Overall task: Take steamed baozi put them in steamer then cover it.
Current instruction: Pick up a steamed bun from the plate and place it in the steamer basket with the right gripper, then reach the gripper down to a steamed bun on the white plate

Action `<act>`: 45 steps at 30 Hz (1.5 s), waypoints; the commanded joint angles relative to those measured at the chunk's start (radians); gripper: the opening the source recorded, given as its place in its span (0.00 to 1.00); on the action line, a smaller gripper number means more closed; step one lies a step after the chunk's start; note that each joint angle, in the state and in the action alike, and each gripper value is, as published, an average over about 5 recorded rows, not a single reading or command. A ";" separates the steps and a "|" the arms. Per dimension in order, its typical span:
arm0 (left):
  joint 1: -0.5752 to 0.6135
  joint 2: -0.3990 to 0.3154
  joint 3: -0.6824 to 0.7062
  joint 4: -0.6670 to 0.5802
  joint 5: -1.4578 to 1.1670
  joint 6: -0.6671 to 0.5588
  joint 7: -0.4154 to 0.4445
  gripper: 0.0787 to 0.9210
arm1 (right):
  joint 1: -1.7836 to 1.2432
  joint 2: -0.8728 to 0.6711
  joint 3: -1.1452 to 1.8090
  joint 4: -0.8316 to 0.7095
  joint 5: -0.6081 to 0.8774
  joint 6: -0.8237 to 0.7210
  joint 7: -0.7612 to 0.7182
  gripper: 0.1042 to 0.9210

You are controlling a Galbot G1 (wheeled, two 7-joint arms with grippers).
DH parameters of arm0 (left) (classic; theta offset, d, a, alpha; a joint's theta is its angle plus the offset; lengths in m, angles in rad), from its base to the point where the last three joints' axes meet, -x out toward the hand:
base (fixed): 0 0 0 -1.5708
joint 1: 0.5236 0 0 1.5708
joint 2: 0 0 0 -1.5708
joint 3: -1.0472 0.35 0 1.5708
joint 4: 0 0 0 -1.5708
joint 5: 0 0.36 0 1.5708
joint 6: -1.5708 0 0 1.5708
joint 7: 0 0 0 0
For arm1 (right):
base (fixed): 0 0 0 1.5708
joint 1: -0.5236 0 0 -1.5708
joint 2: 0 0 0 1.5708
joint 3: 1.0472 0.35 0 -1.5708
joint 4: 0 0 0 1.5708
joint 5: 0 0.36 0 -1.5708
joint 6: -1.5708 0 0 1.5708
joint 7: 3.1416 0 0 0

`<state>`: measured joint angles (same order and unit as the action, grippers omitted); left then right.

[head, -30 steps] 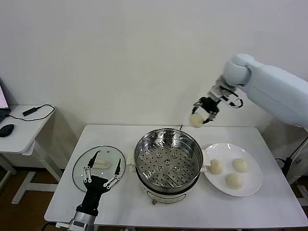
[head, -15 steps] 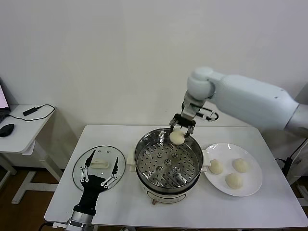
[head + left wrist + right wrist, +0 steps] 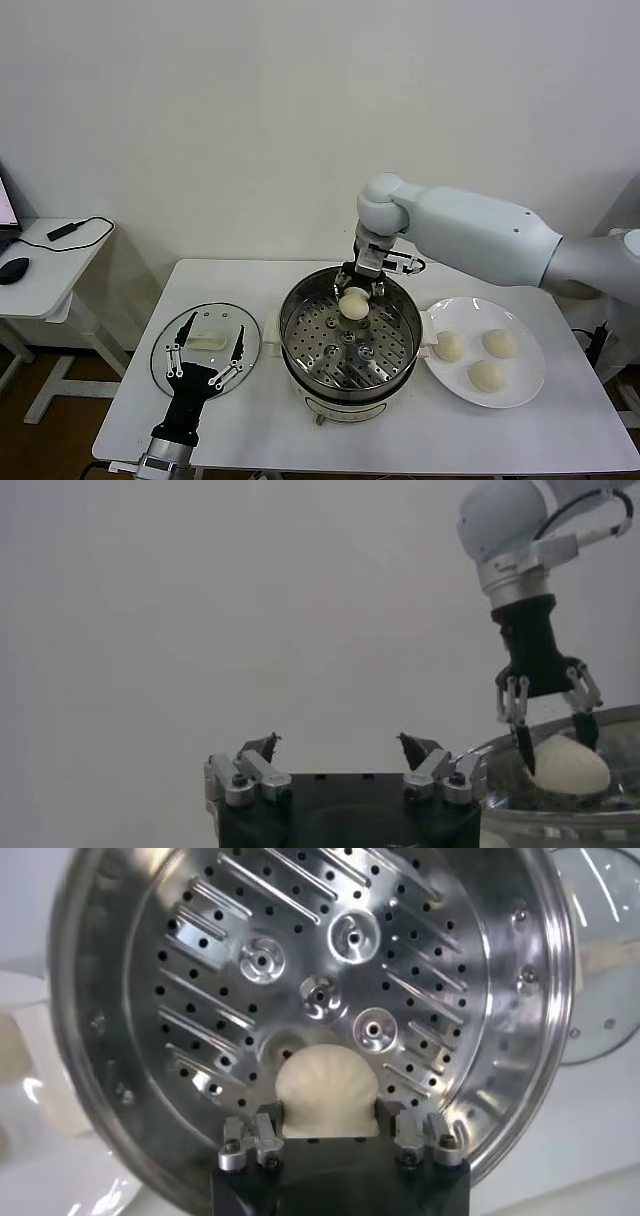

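Note:
My right gripper (image 3: 355, 298) is shut on a cream-white baozi (image 3: 353, 304), holding it inside the mouth of the steel steamer (image 3: 300, 345), above the rear part of its perforated tray. In the right wrist view the baozi (image 3: 326, 1091) sits squeezed between the fingers (image 3: 262, 1129) with the tray (image 3: 250, 958) beneath. Three more baozi (image 3: 485, 374) lie on the white plate (image 3: 524, 388) to the steamer's right. The glass cover (image 3: 206, 340) lies flat on the table to the steamer's left. My left gripper (image 3: 208, 352) hovers open over the cover's near edge, holding nothing.
The white table (image 3: 500, 440) holds the steamer, plate and cover. A small side table (image 3: 40, 270) with a cable and a mouse stands at the far left. A white wall lies close behind.
My right arm has swung left from beside the plate and come down, carrying the baozi into the steamer's mouth. The left gripper has stayed over the cover.

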<state>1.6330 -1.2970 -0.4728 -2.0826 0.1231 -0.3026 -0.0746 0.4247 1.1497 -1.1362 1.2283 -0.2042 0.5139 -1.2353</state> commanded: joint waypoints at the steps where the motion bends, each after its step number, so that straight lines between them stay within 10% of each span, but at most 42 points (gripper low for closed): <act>1: 0.000 0.001 -0.002 0.004 0.000 -0.006 -0.001 0.88 | -0.026 0.048 0.010 -0.039 -0.064 0.037 0.014 0.66; 13: -0.004 0.001 0.001 0.005 0.000 -0.008 -0.002 0.88 | 0.006 -0.013 0.026 0.032 0.002 -0.008 -0.008 0.87; 30: -0.017 0.009 0.029 -0.007 0.004 0.002 -0.002 0.88 | 0.235 -0.510 -0.134 0.044 0.515 -0.497 -0.044 0.88; 45: -0.011 0.005 0.022 -0.008 0.005 0.002 -0.003 0.88 | -0.063 -0.528 -0.180 -0.090 0.557 -0.576 0.139 0.88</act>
<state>1.6215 -1.2912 -0.4500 -2.0942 0.1272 -0.2990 -0.0772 0.4908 0.6772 -1.2967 1.1941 0.2873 0.0161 -1.1735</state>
